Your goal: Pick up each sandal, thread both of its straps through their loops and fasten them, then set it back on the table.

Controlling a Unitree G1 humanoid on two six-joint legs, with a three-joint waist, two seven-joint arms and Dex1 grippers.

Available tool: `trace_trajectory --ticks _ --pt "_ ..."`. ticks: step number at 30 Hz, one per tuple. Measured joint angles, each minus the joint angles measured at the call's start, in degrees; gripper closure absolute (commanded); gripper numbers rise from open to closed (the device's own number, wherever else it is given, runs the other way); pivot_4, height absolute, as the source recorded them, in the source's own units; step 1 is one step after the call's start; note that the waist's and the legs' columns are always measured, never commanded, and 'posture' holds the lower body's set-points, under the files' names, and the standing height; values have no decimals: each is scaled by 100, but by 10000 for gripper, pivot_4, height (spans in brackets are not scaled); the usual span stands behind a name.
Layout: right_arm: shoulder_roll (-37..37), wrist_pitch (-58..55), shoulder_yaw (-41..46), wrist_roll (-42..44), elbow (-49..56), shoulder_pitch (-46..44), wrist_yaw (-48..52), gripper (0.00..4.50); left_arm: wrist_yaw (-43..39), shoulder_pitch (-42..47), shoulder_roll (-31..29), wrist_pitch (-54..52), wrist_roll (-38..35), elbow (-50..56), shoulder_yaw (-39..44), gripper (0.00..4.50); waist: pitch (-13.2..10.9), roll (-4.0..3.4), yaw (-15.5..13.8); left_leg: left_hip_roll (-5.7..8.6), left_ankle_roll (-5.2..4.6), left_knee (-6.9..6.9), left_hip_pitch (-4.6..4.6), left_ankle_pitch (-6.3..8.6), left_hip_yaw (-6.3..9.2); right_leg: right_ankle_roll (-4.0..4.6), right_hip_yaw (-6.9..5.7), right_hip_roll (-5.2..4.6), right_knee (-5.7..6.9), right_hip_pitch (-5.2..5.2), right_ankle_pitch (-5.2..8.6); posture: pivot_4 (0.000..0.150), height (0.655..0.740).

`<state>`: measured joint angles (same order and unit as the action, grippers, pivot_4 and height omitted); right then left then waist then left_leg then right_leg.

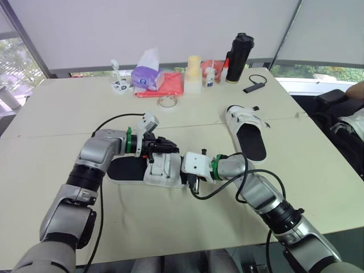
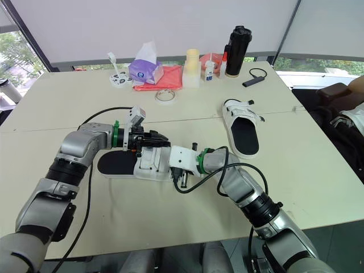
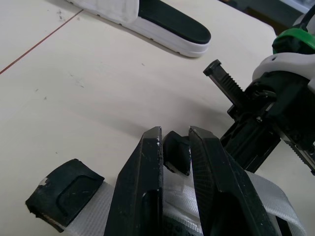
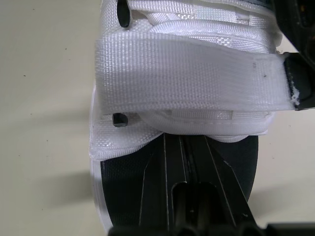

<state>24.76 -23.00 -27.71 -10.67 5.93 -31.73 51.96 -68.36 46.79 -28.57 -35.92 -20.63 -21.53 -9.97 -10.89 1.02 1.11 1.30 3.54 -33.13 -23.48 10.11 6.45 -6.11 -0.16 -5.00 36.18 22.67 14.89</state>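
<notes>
A white sandal with a black footbed (image 1: pixel 122 169) lies flat on the table in front of me, between both arms. My left gripper (image 1: pixel 166 145) reaches over its straps from the left; in the left wrist view its fingers (image 3: pixel 147 187) are shut on the black end tab (image 3: pixel 178 153) of a white strap. A second strap tab (image 3: pixel 66 189) lies loose beside them. My right gripper (image 4: pixel 189 147) comes from the right, its fingers together on the footbed and tucked under the white upper (image 4: pixel 187 78). The other sandal (image 1: pixel 245 132) rests flat to the right, untouched.
Along the far edge stand a purple tissue pack (image 1: pixel 148 77), a red cloth (image 1: pixel 168 86), a tape roll (image 1: pixel 166 102), a pale cup stack (image 1: pixel 193 74), a small white bottle (image 1: pixel 210 77) and a black flask (image 1: pixel 239 57). A black cabled device (image 1: pixel 254 86) lies nearby.
</notes>
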Motion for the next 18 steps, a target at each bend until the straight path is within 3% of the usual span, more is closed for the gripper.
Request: trace_trajectory --ticks 18 --pt "2 -1 2 0 7 2 -3 45000 96 159 82 34 19 -262 178 36427 0 0 2 0 0 -2 0 0 1 -2 0 1 2 -1 -1 1500 7400"
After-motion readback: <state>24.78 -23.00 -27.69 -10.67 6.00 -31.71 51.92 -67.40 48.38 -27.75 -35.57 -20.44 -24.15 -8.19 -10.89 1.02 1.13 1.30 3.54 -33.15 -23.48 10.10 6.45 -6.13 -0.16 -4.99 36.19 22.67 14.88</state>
